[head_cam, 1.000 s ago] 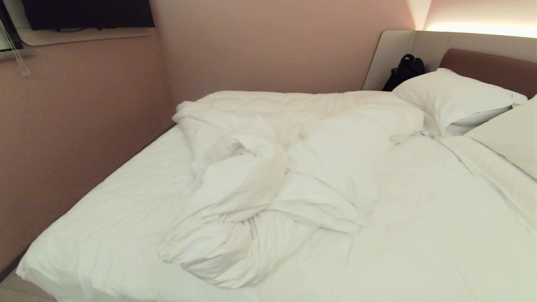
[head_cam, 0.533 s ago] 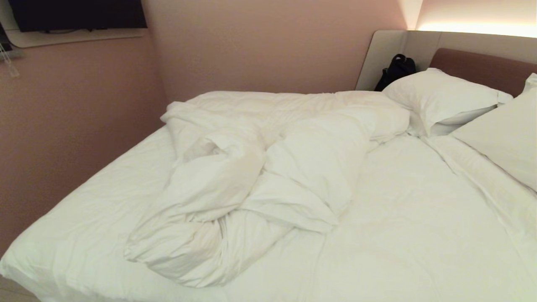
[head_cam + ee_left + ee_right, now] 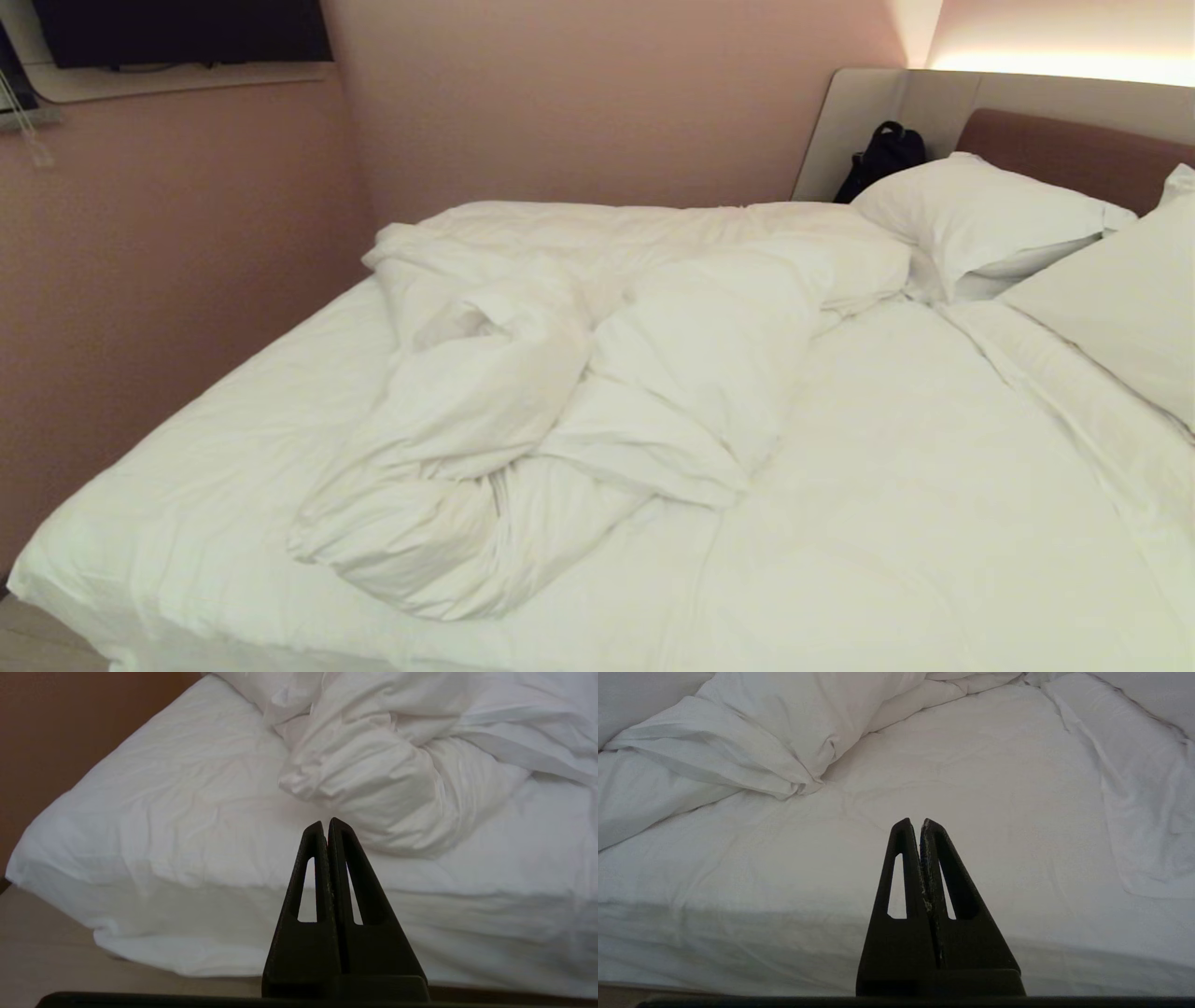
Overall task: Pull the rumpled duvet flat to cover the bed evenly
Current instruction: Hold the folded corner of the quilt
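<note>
Head view: we are looking down at the bed (image 3: 934, 523), with the duvet (image 3: 579, 392) bunched in a twisted heap across the middle and far side, reaching almost to the near edge. Neither arm is showing here. Two pillows (image 3: 980, 219) are lying by the headboard; a dark bag (image 3: 882, 159) is standing in the corner behind them, partly hidden.

Left wrist view: the left gripper (image 3: 327, 823) is hovering off the mattress edge, fingers pressed together and holding nothing. The nearest duvet lobe (image 3: 373, 788) is lying just ahead. We are judging this the best first grasp: open wide, pinch a thick fold, not the fitted sheet.

Right wrist view: the right gripper (image 3: 915, 823) is likewise closed and empty. The duvet's true corners and hems are buried in the folds, so we cannot tell them apart.
</note>
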{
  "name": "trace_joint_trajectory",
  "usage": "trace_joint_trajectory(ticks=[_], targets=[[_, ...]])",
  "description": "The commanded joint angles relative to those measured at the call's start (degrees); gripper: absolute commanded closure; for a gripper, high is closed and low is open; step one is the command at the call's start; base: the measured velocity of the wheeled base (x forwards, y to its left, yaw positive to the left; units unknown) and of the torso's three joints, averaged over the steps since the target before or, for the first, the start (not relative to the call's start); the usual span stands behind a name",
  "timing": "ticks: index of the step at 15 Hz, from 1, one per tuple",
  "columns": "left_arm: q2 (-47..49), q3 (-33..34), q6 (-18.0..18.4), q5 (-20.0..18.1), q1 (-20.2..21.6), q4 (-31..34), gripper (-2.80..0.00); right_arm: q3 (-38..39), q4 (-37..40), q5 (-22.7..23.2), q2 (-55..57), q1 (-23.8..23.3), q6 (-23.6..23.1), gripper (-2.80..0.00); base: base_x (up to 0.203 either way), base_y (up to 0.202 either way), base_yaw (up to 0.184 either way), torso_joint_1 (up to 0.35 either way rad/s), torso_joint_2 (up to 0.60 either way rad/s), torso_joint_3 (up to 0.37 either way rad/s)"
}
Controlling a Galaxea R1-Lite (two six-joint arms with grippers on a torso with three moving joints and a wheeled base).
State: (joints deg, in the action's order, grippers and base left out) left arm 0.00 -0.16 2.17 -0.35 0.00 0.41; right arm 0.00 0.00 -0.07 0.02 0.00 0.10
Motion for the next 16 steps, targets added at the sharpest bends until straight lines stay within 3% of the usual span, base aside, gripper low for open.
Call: trace_joint_trajectory(ticks=[1, 11, 16], targets=[[0.00, 0.07, -0.07, 0.00, 0.00, -0.06, 0.00, 0.00, 0.02, -0.01, -0.02, 0.00, -0.01, 0.00, -0.158, -0.066, 0.001, -0.006, 0.01, 0.002], [0.00, 0.07, -0.24, 0.00, 0.00, -0.06, 0.00, 0.00, 0.00, -0.01, -0.02, 0.00, -0.01, 0.00, -0.008, -0.006, 0.000, -0.001, 0.00, 0.001], [0.00, 0.07, -0.42, 0.09, 0.00, -0.06, 0.00, 0.00, 0.06, -0.01, -0.02, 0.00, -0.01, 0.00, -0.002, -0.149, 0.002, 0.002, 0.00, 0.000]])
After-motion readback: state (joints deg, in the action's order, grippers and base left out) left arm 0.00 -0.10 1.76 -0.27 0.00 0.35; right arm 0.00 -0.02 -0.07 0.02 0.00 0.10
